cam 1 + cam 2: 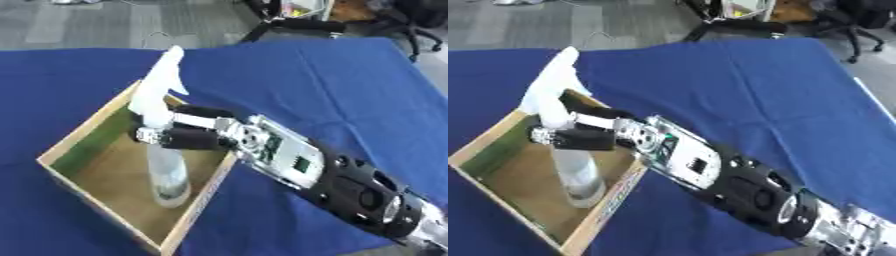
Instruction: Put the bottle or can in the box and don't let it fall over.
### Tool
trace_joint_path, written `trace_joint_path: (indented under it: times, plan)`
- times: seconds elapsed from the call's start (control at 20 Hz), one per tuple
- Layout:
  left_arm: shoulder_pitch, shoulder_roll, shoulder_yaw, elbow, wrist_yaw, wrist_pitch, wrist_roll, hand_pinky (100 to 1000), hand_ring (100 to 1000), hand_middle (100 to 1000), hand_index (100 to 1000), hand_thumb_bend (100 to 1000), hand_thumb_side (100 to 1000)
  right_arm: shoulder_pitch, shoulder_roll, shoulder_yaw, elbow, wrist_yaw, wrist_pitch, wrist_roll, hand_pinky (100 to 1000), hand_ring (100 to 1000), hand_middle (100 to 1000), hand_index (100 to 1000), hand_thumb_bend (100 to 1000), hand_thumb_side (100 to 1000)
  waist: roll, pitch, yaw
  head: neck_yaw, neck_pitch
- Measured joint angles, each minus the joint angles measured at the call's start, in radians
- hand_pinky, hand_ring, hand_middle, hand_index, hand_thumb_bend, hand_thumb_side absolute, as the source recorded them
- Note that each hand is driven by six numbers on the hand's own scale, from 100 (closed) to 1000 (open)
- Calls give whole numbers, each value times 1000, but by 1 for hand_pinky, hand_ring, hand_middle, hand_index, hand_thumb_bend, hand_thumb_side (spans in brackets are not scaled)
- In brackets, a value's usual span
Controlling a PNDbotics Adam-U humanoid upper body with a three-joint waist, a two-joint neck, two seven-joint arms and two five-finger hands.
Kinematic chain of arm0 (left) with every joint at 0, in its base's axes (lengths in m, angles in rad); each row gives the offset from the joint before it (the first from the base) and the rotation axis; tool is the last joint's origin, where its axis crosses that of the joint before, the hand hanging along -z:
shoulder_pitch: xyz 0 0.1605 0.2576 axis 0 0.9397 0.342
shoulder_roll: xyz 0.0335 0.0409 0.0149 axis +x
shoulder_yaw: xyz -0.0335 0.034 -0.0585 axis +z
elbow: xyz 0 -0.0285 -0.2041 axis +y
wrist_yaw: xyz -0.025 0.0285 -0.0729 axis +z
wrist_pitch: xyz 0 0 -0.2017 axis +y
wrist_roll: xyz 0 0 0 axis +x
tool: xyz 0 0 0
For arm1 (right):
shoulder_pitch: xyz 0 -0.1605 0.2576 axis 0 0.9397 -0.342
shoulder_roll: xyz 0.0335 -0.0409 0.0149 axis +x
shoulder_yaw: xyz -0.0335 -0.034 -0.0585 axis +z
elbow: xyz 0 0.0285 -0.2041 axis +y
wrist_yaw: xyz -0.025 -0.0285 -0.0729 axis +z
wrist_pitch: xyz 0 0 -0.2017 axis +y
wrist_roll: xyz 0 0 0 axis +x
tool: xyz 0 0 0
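Note:
A clear spray bottle (pixel 166 172) with a white trigger head (pixel 159 87) stands upright inside the wooden box (pixel 66 142), its base on the box floor near the right wall. My right hand (pixel 188 132) comes in from the lower right over the box wall, its fingers curled round the bottle's neck just under the white head. The left hand shows in neither view.
The box sits on a blue cloth (pixel 332 85) that covers the table. Beyond the far table edge lie a grey floor and black chair legs (pixel 289 25). The box's right wall (pixel 206 192) lies under my right forearm.

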Motion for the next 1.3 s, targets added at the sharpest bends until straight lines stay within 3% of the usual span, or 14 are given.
trace_joint_path:
  times: [0.4,1.0,1.2,1.3]
  plan:
    - [11,7,0,0,-4,-3,2,942,1000,1000,719,487,546,28,-17,-2,-18,20,-6,14,1000,1000,1000,1000,100,1000,5,-4,-10,5,7]
    - [17,7,6,1,-7,-8,-1,943,1000,1000,719,489,546,68,-52,-35,-42,24,-48,-30,1000,1000,1000,1000,100,1000,10,-3,-17,8,7]
    - [18,7,6,2,-7,-10,-3,944,1000,1000,719,491,546,73,-52,-52,-46,9,-63,-27,1000,1000,1000,1000,100,838,10,-3,-17,8,7]
    - [18,7,6,2,-7,-10,-5,944,1000,1000,719,492,546,69,-52,-58,-49,-6,-73,-11,1000,1000,1000,1000,100,921,10,-3,-17,7,7]
